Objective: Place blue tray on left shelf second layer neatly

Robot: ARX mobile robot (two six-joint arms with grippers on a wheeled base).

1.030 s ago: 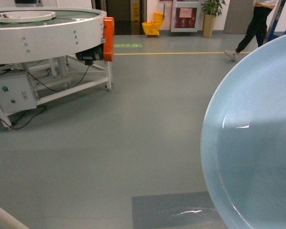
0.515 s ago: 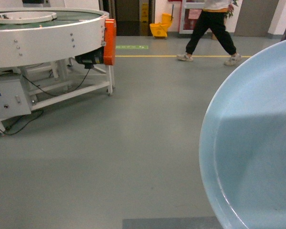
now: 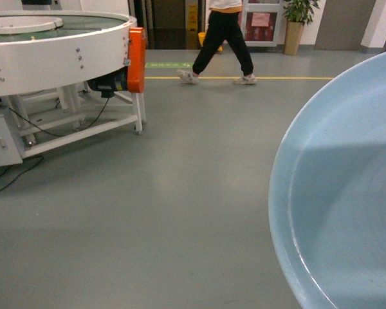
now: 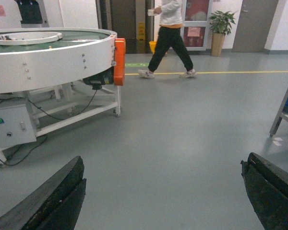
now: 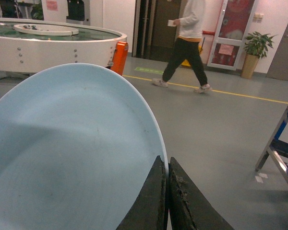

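Starting on the left, the left gripper (image 4: 161, 191) hangs empty with its two dark fingers (image 4: 53, 196) spread wide apart, only bare grey floor (image 4: 182, 143) between them. Ahead of it and off to its left stands a round white conveyor table (image 4: 48, 57), and farther ahead a person (image 4: 170, 38) walks past. To the right, the right gripper (image 5: 169, 179) has its fingers pinched together on the rim of the blue tray (image 5: 72, 153), which spreads away from the grip toward that gripper's left and is carried off the ground; in the head view the tray (image 3: 347, 193) fills the right side. A steel shelf leg (image 5: 276, 143) shows to the right of that gripper, but its second layer is not visible. The right arm alone has the tray, so I judge the coming move turns on bringing it round to face the shelf.
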